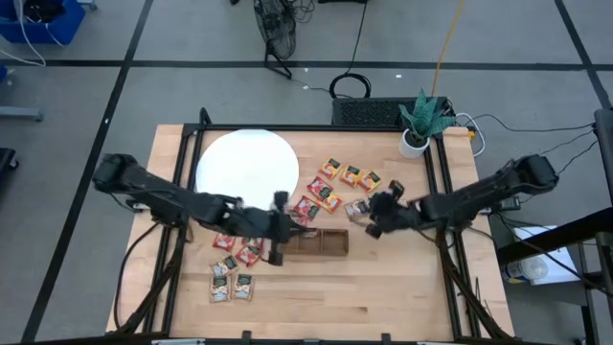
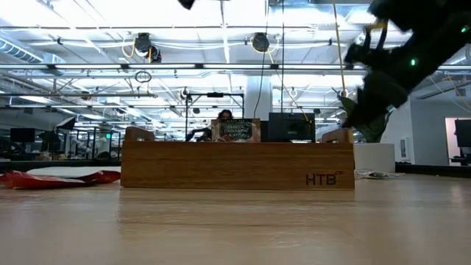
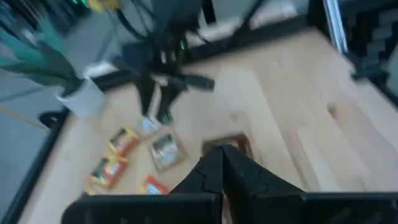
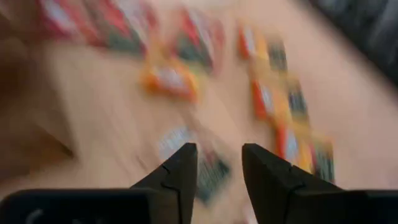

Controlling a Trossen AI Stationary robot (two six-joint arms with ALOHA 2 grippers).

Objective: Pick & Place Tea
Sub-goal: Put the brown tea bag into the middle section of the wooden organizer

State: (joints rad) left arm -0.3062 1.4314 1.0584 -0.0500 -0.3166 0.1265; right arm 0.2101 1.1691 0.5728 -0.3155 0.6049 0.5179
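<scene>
Right gripper point(image 4: 217, 168): fingers apart, empty, poised above a pale tea sachet point(image 1: 356, 208) beside the wooden tray point(image 1: 318, 243).
Left gripper point(image 3: 222, 177): closed, over the tray's end.
Nearer arm: right.

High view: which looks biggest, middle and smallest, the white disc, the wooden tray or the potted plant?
1. White disc, clearly the biggest.
2. Wooden tray and potted plant look about alike, so I won't rank them.

A wooden table point(image 1: 383, 297) is seen. On it are laid a white disc point(image 1: 245, 163), a tray point(image 1: 319, 243), scattered sachets point(image 1: 350, 176) and a potted plant point(image 1: 417, 125).
</scene>
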